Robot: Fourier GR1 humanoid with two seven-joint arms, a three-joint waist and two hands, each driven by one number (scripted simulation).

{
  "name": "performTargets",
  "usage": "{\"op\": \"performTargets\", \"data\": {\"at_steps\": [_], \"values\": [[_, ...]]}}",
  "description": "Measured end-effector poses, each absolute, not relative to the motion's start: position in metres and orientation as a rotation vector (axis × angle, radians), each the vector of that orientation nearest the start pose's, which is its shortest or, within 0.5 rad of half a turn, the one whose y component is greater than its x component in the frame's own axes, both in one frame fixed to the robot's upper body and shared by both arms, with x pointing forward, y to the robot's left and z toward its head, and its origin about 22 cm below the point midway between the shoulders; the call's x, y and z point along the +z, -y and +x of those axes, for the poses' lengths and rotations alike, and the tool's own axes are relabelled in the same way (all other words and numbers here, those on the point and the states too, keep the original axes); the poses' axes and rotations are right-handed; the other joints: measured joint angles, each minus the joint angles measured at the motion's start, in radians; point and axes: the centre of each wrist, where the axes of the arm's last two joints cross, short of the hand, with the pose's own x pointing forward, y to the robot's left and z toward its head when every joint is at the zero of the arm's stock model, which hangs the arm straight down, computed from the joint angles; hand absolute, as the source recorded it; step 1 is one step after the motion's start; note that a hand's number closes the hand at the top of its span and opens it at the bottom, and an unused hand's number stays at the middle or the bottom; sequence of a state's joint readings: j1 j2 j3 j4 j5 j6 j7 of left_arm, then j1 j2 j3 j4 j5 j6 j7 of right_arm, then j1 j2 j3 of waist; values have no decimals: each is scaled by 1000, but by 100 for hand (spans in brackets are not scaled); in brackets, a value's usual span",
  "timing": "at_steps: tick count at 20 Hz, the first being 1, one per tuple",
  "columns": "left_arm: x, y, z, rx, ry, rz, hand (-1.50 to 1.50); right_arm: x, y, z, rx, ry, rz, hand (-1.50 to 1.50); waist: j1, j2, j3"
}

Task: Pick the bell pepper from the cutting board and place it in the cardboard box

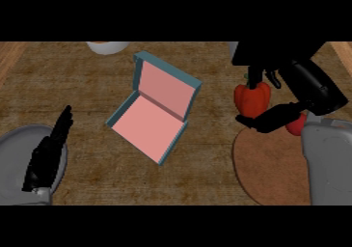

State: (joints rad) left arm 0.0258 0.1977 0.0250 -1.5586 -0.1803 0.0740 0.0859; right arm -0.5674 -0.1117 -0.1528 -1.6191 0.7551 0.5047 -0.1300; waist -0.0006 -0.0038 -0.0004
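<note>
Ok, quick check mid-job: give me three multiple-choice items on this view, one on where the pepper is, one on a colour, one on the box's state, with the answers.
1. Where is the pepper?
A. in the box
B. in the right hand, above the board's far end
C. lying by the left hand

2. What colour is the box inside?
A. pink
B. green
C. white

3. How is the box?
A. shut
B. open, lid tilted up
C. crushed flat

Answers:
1 B: the right hand curls round the red pepper, over the far end of the board.
2 A: the floor and lid of the box show pink, with blue-grey edges.
3 B: the lid stands up at the back and nothing lies inside. The left hand rests open at the view's left.
</note>
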Motion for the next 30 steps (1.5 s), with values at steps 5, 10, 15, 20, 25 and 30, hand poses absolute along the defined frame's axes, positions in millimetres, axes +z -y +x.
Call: {"op": "performTargets", "data": {"at_steps": [5,10,15,20,25,30], "values": [[9,-290,238,-203,1449,380,0,202,177,330,1037,1946,-379,150,4,1,0],[11,-286,238,-208,1449,373,0,222,133,340,1044,1926,-382,150,10,3,0],[12,-290,239,-206,1454,367,0,214,89,354,1072,1875,-380,150,18,5,0],[10,-280,243,-213,1455,362,0,207,50,369,1124,1798,-371,150,25,7,0],[12,-280,246,-226,1459,357,0,178,21,379,1171,1714,-396,150,34,9,0],[15,-274,248,-240,1468,348,0,157,10,395,1131,1627,-404,-150,52,13,0]]}}
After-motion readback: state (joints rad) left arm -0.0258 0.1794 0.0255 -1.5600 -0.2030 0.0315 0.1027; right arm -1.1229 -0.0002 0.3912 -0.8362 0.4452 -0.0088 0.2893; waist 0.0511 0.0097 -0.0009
